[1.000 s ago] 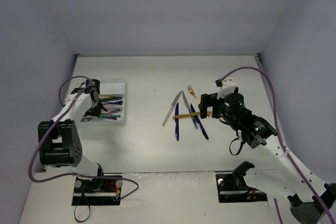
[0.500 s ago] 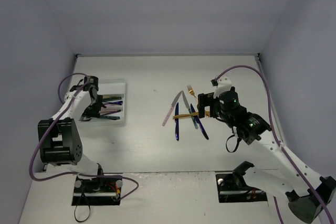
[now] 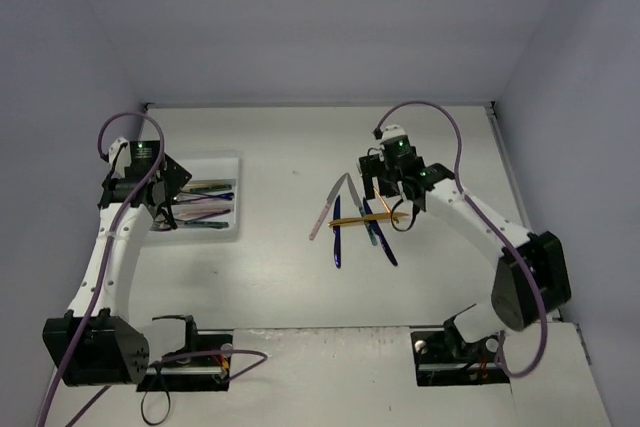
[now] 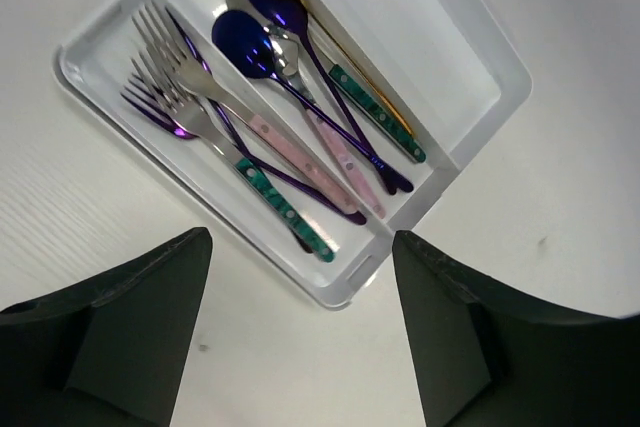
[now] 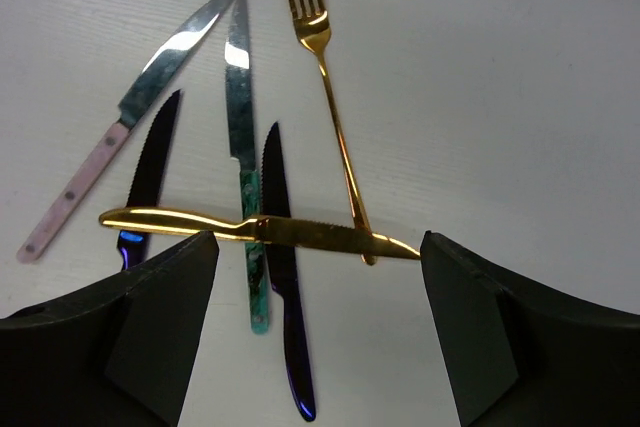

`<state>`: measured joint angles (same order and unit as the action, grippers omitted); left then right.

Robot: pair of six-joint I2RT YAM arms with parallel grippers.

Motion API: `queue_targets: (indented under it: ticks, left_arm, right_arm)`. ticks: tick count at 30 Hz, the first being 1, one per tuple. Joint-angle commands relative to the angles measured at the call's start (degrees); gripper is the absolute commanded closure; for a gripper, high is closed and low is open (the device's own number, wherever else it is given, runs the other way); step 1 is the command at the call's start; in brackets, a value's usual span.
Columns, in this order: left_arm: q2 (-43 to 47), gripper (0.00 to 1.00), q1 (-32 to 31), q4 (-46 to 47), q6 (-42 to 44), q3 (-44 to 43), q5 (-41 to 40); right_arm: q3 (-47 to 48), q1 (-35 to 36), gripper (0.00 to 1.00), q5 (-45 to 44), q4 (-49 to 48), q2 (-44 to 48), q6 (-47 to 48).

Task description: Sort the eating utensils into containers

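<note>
White cutlery tray (image 4: 455, 42) sits at the left of the table (image 3: 290, 287). One of its long compartments holds forks (image 4: 175, 82) with purple, pink and teal handles. The next compartment holds spoons (image 4: 250, 37) in dark blue, purple, silver and gold. The left gripper (image 4: 300, 287) hangs above the tray with its jaws spread wide and nothing between them. Right of centre, five utensils lie loose on the table: a pink-handled knife (image 5: 130, 122), a dark blue knife (image 5: 148, 172), a teal-handled knife (image 5: 243, 177), a second dark blue knife (image 5: 285, 297) and a gold fork (image 5: 325, 77). A gold knife (image 5: 180, 219) lies crosswise over the others. The right gripper (image 5: 318, 257) hovers above this cluster, jaws parted and empty.
</note>
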<state>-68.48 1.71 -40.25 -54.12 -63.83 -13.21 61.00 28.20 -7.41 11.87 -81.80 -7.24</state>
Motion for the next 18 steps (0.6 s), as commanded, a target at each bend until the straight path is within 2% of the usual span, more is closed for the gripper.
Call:
queue_targets:
  ticks: [1,3,10,18]
  left_arm:
    - [4.98,0.28,-2.15,2.16,23.86,-3.29,0.26]
    - [7.12,0.24,-4.53,2.75,27.02,-2.9,1.77]
    - [11.07,0.19,-11.32,4.32,35.93,-0.06,6.18]
    - [14.26,0.17,-13.16,3.95,36.63,3.47,8.82]
  right_arm:
    - [5.01,-6.7,0.26,7.48,-3.05,-8.42,-0.87]
    - [7.28,-7.34,0.33,9.06,-2.99,-12.02,-0.8]
    - [12.77,-7.52,0.41,7.81,-3.65,-23.1,1.09]
    - [15.51,-7.81,0.5,5.04,-4.14,-30.56,4.29]
